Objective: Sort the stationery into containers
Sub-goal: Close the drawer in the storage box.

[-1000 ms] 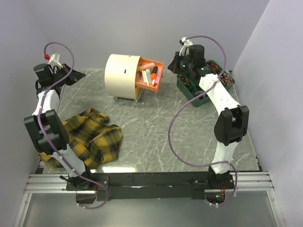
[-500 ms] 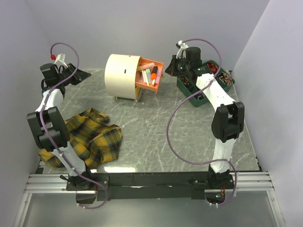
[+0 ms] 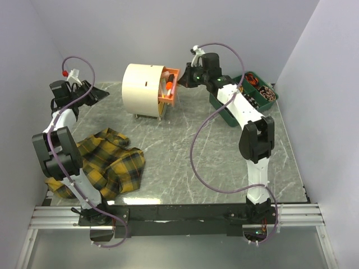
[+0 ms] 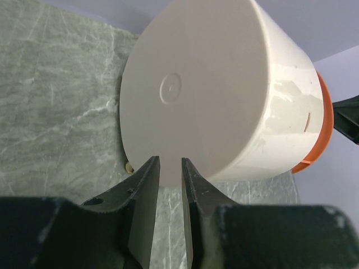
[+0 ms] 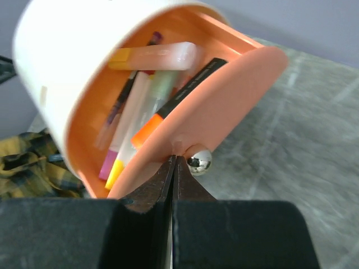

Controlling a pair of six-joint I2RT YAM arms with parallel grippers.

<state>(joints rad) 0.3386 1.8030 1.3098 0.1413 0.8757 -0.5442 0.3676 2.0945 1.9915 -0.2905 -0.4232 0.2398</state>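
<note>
We see the chest [image 3: 143,89] on the desk [image 3: 185,145], markers [image 5: 143,106] in its open orange drawer [image 5: 224,106]. Our right tool [image 5: 173,168], clenched, touches the drawer front beside the knob [image 5: 199,161]; our left tool [image 4: 170,168] hangs released left of the chest.

1. Mini chest [image 3: 145,89] stands far centre on the desk [image 3: 185,157]; its drawer [image 3: 171,89] juts right, markers [image 5: 140,117] in it.
2. Right end effector [image 3: 181,81] at the drawer front.
3. Left end effector [image 3: 101,91] left of the chest, apart.
4. Cloth [image 3: 112,162] near left; tray [image 3: 221,112] far right.
</note>
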